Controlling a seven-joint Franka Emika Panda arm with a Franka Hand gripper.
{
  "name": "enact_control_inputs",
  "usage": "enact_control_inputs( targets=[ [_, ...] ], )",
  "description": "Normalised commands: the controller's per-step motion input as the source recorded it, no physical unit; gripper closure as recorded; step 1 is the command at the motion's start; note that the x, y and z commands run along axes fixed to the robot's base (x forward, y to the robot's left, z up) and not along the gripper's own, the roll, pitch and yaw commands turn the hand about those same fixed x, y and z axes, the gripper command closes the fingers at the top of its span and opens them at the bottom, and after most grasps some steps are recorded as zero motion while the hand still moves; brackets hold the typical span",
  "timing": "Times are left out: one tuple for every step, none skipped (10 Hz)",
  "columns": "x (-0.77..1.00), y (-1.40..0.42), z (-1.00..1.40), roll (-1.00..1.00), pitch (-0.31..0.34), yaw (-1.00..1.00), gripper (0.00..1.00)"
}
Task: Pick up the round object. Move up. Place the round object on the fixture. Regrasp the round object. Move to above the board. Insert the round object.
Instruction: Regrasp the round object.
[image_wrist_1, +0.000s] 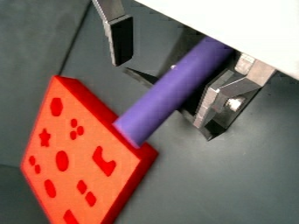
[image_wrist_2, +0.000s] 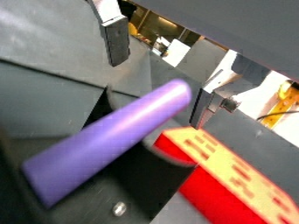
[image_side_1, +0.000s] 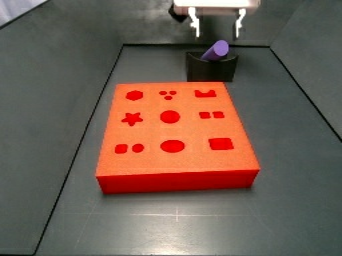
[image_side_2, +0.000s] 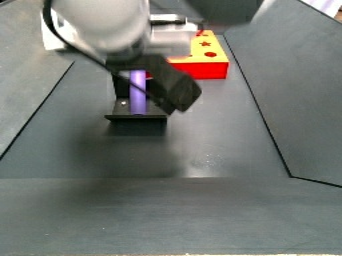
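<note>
Purple peg (image_side_1: 215, 48) lies tilted in the notch of the fixture (image_side_1: 211, 68), just behind the board (image_side_1: 174, 135) on the tabletop (image_side_1: 80, 210). Smooth, stiff, prob. light & a bit slippery; best taken at mid-length, across its round sides. Pincer (image_wrist_1: 176, 66) sits over the fixture w/ jaws apart, one finger (image_wrist_1: 121, 39) either side of the peg, gap on each side; not touching or holding it, as far as both wrist views show.

Tool (image_side_1: 217, 24) above peg (image_side_1: 217, 49) on fixture (image_side_1: 211, 68)
</note>
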Motion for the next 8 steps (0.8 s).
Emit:
enact_control_inputs(
  targets=[
    [-0.03,0.01,0.67,0.04,0.129,-0.01,0.0],
    [-0.02,0.01,0.49,0.04,0.127,-0.03,0.0],
    [-0.02,0.01,0.31,0.03,0.117,-0.05,0.0],
    [0.0,-0.96,1.0,1.0,0.061,-0.01,0.0],
    [0.0,-1.0,0.97,1.0,0.057,-0.01,0.0],
    [-0.02,-1.0,0.96,1.0,0.048,-0.01,0.0],
    [-0.06,-1.0,0.94,1.0,0.04,-0.01,0.0],
    [-0.08,-0.89,0.79,1.0,0.034,-0.01,0.0]
  ],
)
